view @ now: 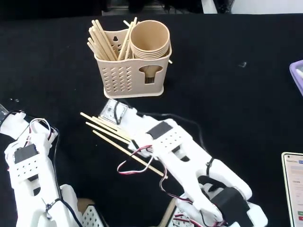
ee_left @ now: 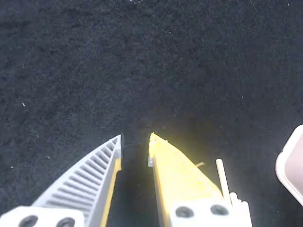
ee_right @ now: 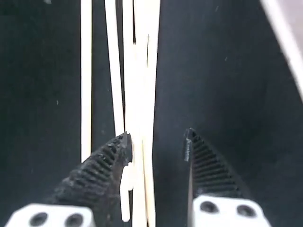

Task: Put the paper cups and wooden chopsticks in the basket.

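Observation:
The beige perforated basket [view: 128, 75] stands at the back centre. Several wooden chopsticks [view: 102, 42] lean in its left compartment, and stacked paper cups [view: 150, 39] fill its right one. Several more chopsticks [view: 106, 128] lie loose on the black table in front of it. My right gripper [ee_right: 156, 137] is open and low over these chopsticks [ee_right: 139, 71], which run between its fingers; in the high view it [view: 110, 118] sits over their middle. My left gripper [ee_left: 136, 139] hovers over bare black cloth at the near left, open by a narrow gap and holding nothing. A chopstick end [ee_left: 222, 175] shows beside it.
A purple tray edge [view: 297, 75] sits at the far right, and a tablet screen [view: 293, 189] at the near right. Red and white cables [view: 137, 161] loop beside the right arm. The left arm [view: 28, 161] occupies the near left corner.

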### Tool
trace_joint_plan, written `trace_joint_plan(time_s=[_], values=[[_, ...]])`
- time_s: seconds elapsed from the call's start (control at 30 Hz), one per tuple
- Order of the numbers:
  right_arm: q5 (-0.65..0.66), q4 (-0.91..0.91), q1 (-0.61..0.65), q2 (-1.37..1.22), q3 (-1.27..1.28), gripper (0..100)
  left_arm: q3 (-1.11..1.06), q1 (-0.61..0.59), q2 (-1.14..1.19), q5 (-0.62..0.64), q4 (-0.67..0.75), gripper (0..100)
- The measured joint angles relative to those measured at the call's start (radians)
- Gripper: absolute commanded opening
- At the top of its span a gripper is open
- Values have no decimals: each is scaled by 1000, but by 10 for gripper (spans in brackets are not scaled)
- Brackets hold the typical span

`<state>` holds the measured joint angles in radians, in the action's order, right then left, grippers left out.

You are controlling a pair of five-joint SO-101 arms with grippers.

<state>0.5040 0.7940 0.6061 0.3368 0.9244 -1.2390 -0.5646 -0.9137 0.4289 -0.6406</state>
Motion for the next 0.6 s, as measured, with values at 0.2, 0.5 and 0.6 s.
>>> trace_joint_plan(time_s=[0.2, 0.5, 0.6], values=[[-9, -12, 41, -126, -74, 186, 0, 0, 0, 0, 0, 109], [-15, 9, 41, -324, -265, 57, 0, 0, 0, 0, 0, 109], [9, 28, 37, -334, -284, 25, 0, 0, 0, 0, 0, 109]])
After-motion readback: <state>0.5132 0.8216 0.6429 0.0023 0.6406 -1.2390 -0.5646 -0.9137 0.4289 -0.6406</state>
